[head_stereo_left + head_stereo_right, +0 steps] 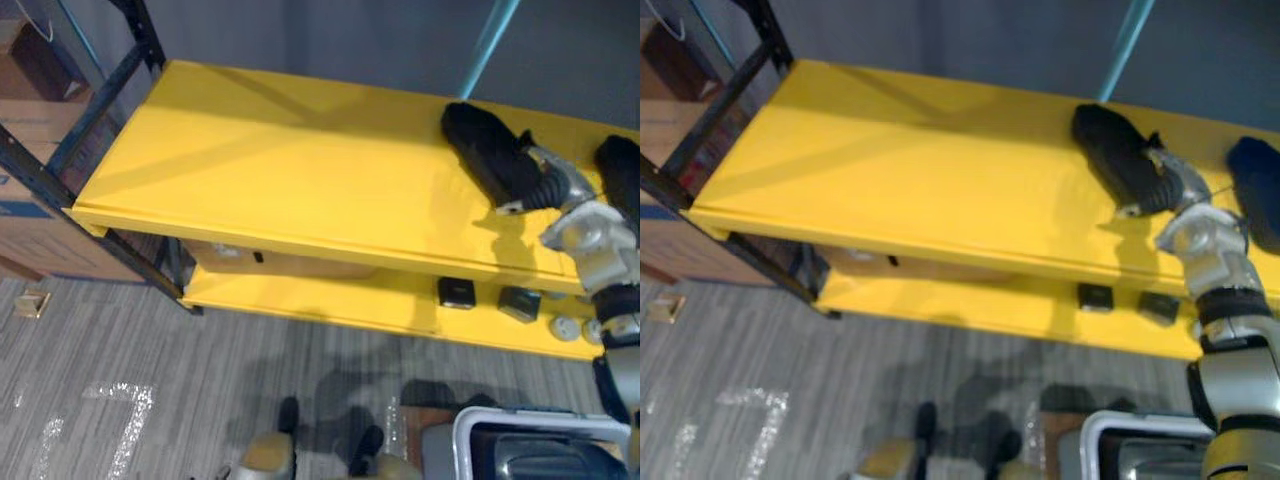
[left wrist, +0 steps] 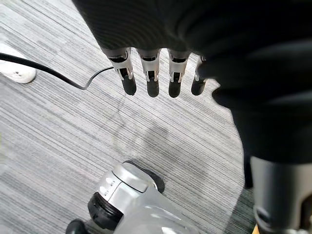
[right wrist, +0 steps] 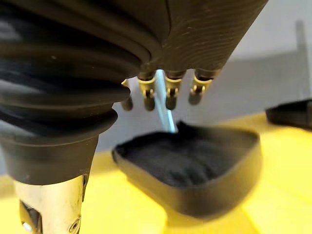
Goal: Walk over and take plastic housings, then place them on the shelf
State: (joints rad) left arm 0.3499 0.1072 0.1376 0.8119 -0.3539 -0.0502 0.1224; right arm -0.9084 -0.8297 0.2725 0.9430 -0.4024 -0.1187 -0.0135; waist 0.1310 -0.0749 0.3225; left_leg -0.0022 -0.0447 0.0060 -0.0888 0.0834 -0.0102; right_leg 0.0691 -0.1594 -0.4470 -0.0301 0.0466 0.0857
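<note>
Grey striped carpet (image 2: 58, 141) is what the left hand (image 2: 151, 78) hangs over, down at the robot's side, its fingers straight in a row and holding nothing. Over at the far left stands a brown cardboard box (image 1: 40, 230), tucked behind the dark metal frame (image 1: 100, 95) of the rack. Now the broad yellow top shelf board (image 1: 280, 170), bare across its left and middle. Moving right, there's a black moulded plastic housing (image 1: 485, 145) lying flat on that board, open hollow facing up. The right hand (image 1: 548, 180) is over its near end, and from the wrist its fingers (image 3: 170, 92) are loose and spread, tips just above the housing, closed round nothing. Further right, at the board's edge, a second black plastic housing (image 1: 622, 170) lies apart from the first. Down on the yellow lower shelf (image 1: 320, 300) sit two small black square boxes (image 1: 456, 292), with little white round pieces (image 1: 567, 328) to their right. Bottom right, a white-rimmed grey tote (image 1: 530, 412) with dark parts inside.
</note>
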